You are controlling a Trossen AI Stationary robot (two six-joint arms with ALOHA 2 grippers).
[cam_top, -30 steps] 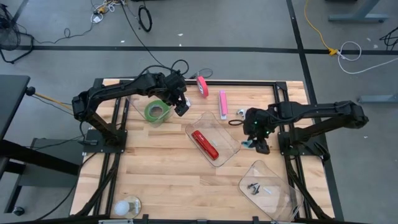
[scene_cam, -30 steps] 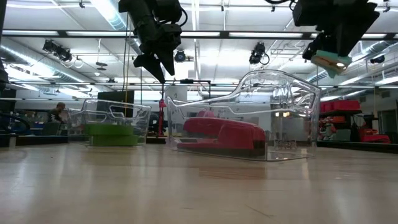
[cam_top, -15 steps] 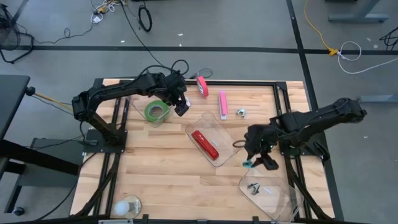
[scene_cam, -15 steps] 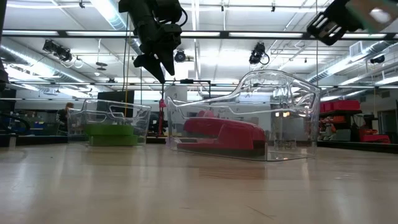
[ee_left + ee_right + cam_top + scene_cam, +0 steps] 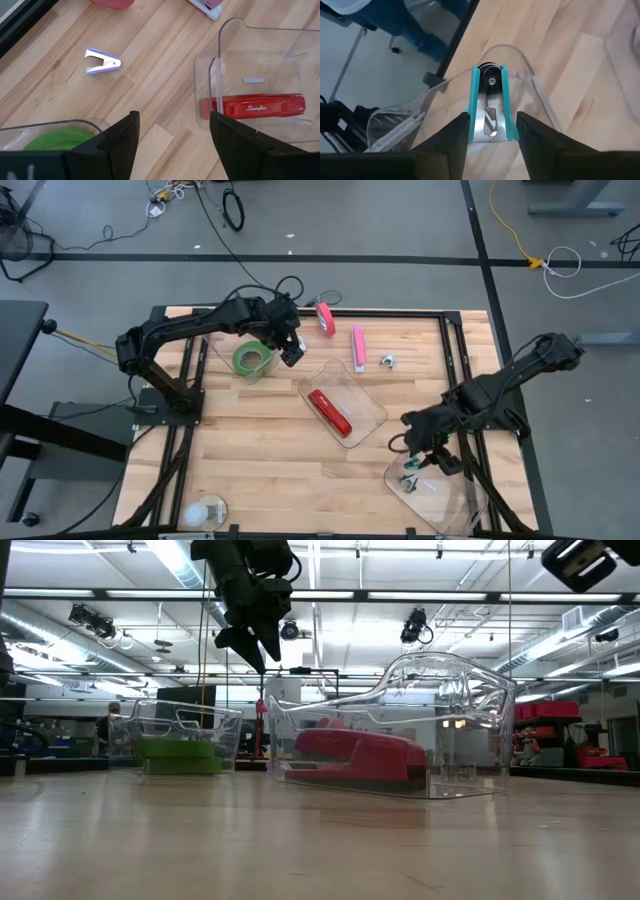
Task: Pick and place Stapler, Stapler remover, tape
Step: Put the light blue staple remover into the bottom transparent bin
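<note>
The right gripper (image 5: pixel 489 131) is clamped on a teal-handled staple remover (image 5: pixel 489 107), metal claw pinched between its two dark fingers (image 5: pixel 451 145), and it hangs over the clear bin (image 5: pixel 432 485) at the table's (image 5: pixel 250 450) front right corner, where a few small dark items already lie on the bin floor; what they are cannot be made out from above. In the low view only a dark corner of this arm shows at the upper right, so the remover is out of sight there. The left gripper (image 5: pixel 170 137) hovers with its jaws spread wide and nothing between them, above the gap between the rear-left clear bin (image 5: pixel 232 352) holding the green tape roll (image 5: pixel 250 359) and the middle clear bin (image 5: pixel 345 405), where the red stapler (image 5: pixel 330 411) lies flat. Toward the table's rear edge, well apart from both grippers, lie a second, pale purple staple remover (image 5: pixel 102 61), a pink stapler (image 5: pixel 358 346) and a pink tape roll (image 5: pixel 325 317); the left wrist view cuts the two pink things off to slivers. A round white object (image 5: pixel 204 513) sits at the front left corner, too small to identify. Beyond the table in the low view a person (image 5: pixel 108 726) shows dimly behind the tape bin.
</note>
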